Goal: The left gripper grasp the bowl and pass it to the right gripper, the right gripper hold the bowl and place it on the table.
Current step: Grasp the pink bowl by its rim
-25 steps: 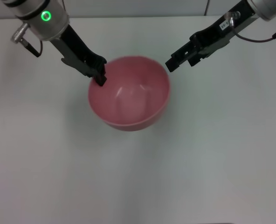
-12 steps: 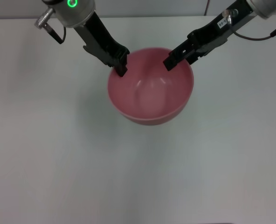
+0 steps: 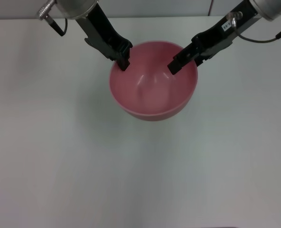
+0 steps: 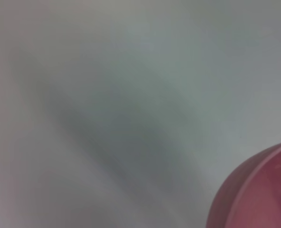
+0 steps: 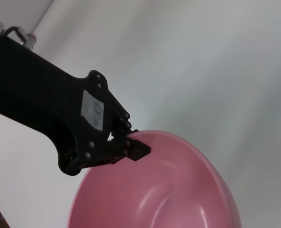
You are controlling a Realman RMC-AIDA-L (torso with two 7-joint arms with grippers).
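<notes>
Since a second ago the bowl (image 3: 153, 80) has been carried across toward the robot's right and a little farther back, and half a second ago it was almost where it is now; the right gripper (image 3: 175, 66), which then hung clear of the rim, now has its tip over the far right rim.

The left gripper (image 3: 123, 61) is clamped on the bowl's far left rim, one finger inside and one outside, as the right wrist view shows plainly (image 5: 131, 147). The bowl hangs above the table (image 3: 60, 156), with a soft shadow beneath it, so it looks lifted rather than resting.

The right gripper has not yet closed on the rim (its tips overlap the pink edge in the head view, but no pinch shows).

So the pick-up and carry look done, and the handover appears to be at its start. Left to do, as I judge it: the right gripper takes hold, the left lets go, and the bowl goes down on the table.
</notes>
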